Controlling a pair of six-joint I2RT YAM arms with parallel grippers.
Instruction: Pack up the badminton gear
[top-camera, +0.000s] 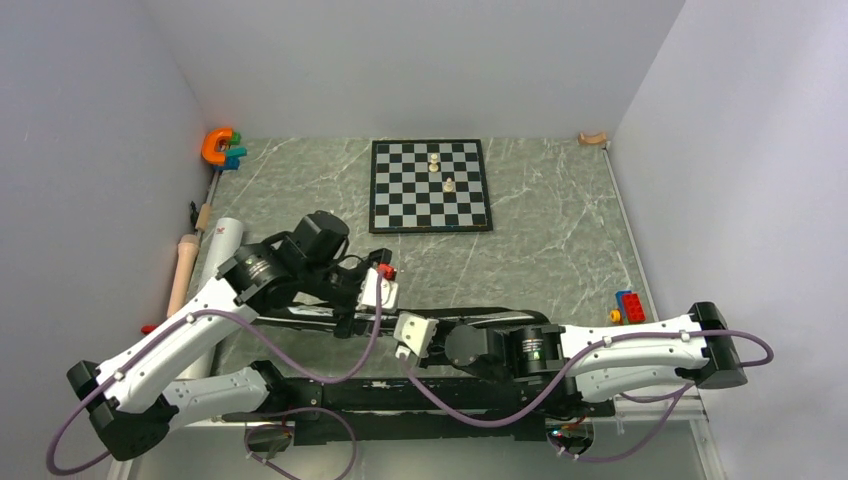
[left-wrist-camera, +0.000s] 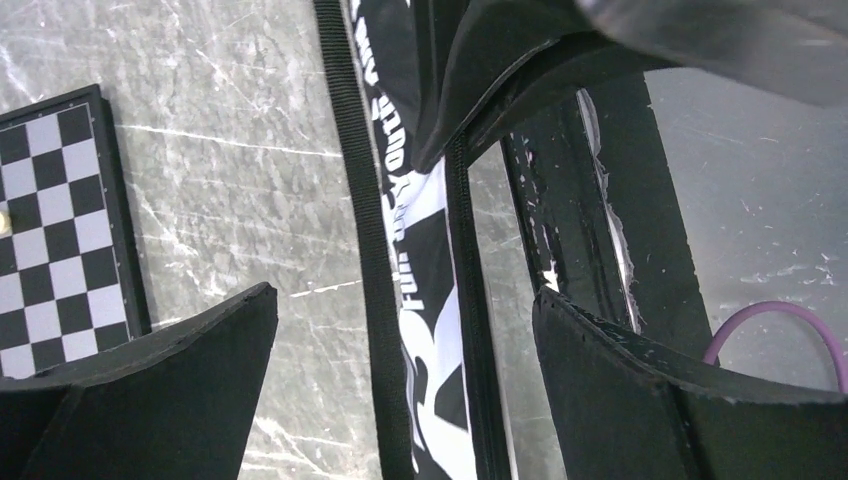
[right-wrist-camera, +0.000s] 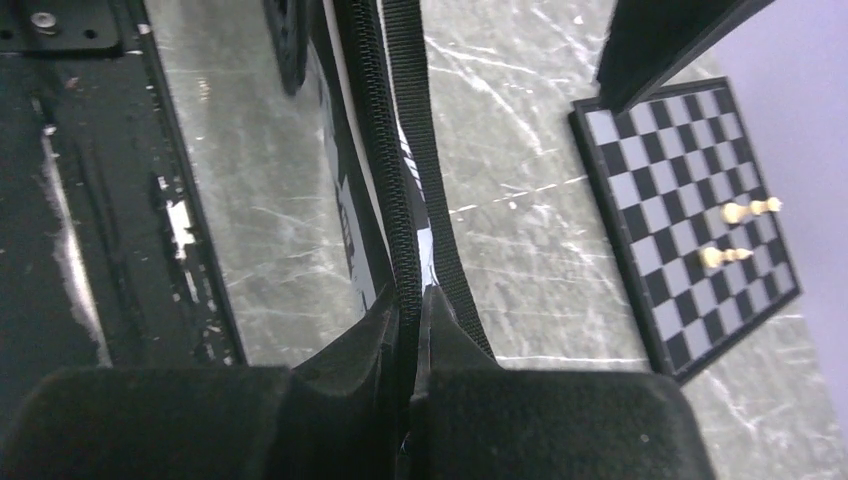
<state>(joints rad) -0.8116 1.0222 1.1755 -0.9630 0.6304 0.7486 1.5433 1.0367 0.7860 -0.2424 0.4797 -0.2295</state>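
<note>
The marbled table is the biggest thing before me, and across its near part, between my two arms, lies the black bag with its white lettering. Farther back sits the chessboard, which is none of my business. The long white tube lies at the left edge, near the wall and well apart from the bag, so that piece is not yet packed.

I see no rackets or shuttlecocks loose on the table. They may be inside the bag already, but I cannot tell.

My left gripper hangs over the bag with its jaws spread wide and nothing between them but air above the lettered panel and the strap. My right gripper has its jaws pressed together on the bag's edge, right at the zipper. Whether they pinch the pull itself is hidden by my own pads.

In my left wrist view my right gripper's fingers pinch that seam, so I judge the closing unfinished. That leaves the zip and the tube.
</note>
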